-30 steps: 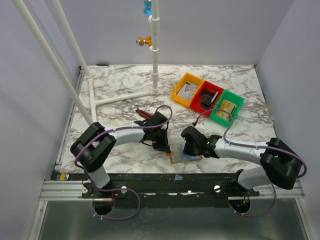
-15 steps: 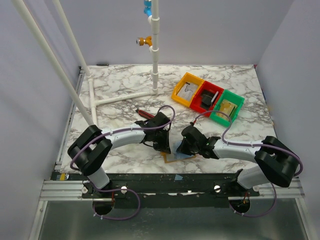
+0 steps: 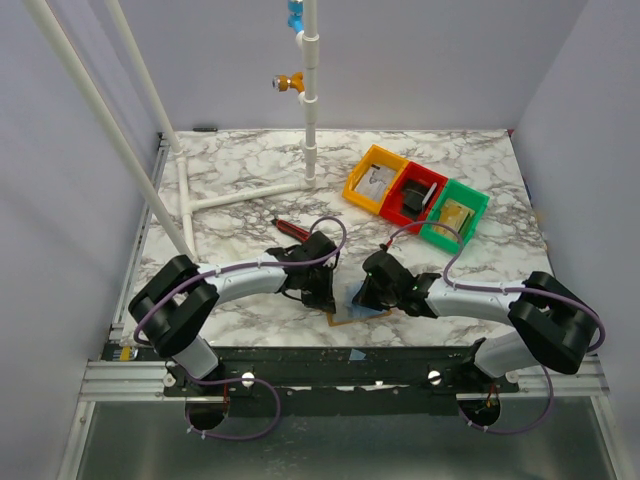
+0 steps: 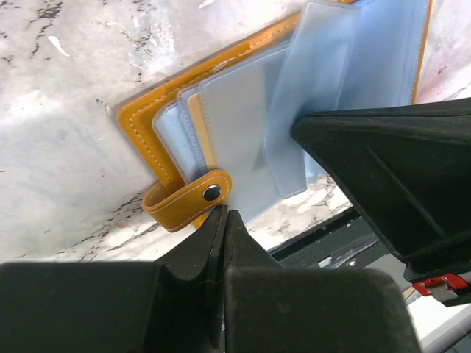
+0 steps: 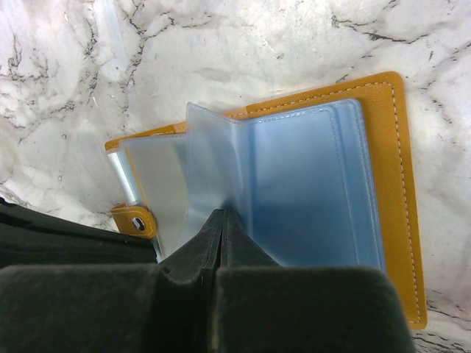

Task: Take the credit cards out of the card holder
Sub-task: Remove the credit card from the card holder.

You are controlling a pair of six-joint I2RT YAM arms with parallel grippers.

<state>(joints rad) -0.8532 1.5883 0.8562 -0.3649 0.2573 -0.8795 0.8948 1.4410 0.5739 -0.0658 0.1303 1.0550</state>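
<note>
orange card holder (image 5: 401,184) open; left tool (image 4: 223,215) closed by strap (image 4: 184,202), right tool (image 5: 223,217) pinching sleeve (image 5: 213,154).

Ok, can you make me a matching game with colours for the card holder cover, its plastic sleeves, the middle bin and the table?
Things:
1. card holder cover
2. plastic sleeves
3. middle bin
4. table

Colours:
A. red
B. white and grey marble
C. orange-yellow
D. pale blue

Pairs: 1-C, 2-D, 3-A, 4-B
</note>
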